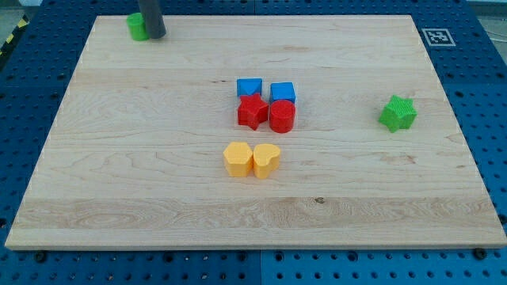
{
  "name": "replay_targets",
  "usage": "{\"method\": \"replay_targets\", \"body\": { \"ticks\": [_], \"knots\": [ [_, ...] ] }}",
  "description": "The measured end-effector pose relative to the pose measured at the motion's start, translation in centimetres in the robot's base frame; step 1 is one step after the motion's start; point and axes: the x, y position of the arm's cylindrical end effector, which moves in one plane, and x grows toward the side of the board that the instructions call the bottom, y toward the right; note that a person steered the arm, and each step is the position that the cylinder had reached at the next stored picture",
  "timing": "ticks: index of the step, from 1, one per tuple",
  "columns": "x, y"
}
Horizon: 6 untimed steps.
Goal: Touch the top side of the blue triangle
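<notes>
Yellow blocks (252,159) sit nearest, paired. Behind them, mid-board, two blue blocks — triangle not distinguishable — (266,89) touch two red ones (266,114). I carry no claw — my tip (155,35) stands upright far top-left beside a green block (138,26).

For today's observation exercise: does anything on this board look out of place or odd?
Nothing looks damaged. The only outliers: a green block sits at the board's far top-left edge beside my tip, and a green star stands alone at the view's right.

Wooden board (158,182), eight blocks, perhaps clustered mid-board
</notes>
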Motion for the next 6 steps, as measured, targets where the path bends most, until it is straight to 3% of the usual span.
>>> {"method": "replay_targets", "body": {
  "ticks": [6],
  "knots": [
    [0.7,6.1]
  ]
}}
